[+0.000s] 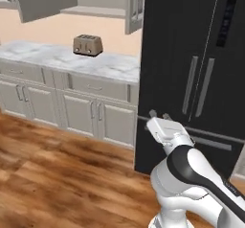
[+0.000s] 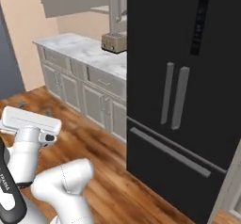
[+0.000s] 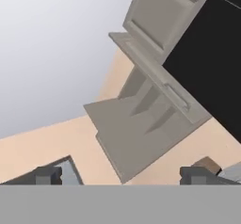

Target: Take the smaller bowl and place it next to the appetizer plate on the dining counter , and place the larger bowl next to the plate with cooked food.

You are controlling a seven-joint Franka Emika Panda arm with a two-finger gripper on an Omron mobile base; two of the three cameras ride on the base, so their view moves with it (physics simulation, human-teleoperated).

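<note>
From my remote seat: the end effector shows as two small dark fingertips set wide apart with nothing between them, aimed up at the grey upper wall cabinets with an open door and the pale ceiling. In the left base view I see the white hand and two short prongs of the end effector against the tall black double-door fridge. None of the bowls, plates or the dining counter are in my views, so I can't say where they sit. A tan two-slot toaster stands on the short white grey-veined marble counter above grey base cabinets; in the right base view the fridge edge cuts off part of the toaster. The fridge display panel is too dark to read. Small white lettering on the arm's black joint is too blurred to read. Brown wooden plank floor below.
</note>
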